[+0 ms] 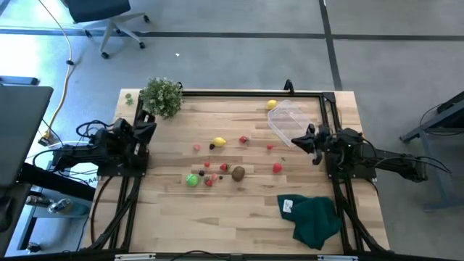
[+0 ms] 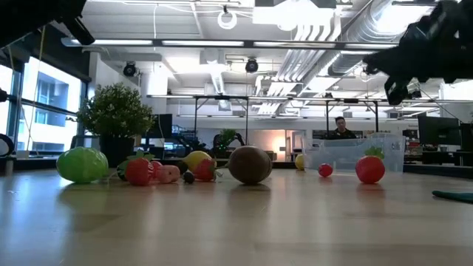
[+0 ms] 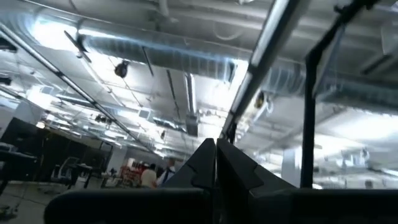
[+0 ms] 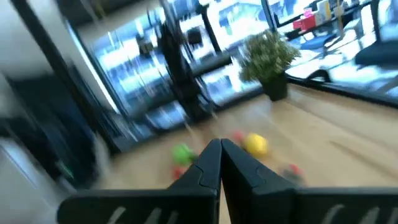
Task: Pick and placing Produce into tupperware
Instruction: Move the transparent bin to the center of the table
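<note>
**Right hand nearest the fruit, tub at its shoulder**

We find the right hand [image 1: 299,142] raised at the right of the high view, fingers pressed together and empty, pointing left toward the produce. The tupperware [image 1: 288,119] sits just above it in the frame, upper right of the table [image 1: 217,217], holding nothing as far as we can tell. Closest prey: a red piece [image 1: 277,167] just below-left of the hand, with a smaller red piece [image 1: 270,148] nearer. The yellow piece [image 1: 219,142], brown one [image 1: 238,172] and green one [image 1: 191,180] lie further left, mid-table. The left hand [image 1: 150,125] waits at the left edge, closed too. We judge the right arm takes this.
</note>
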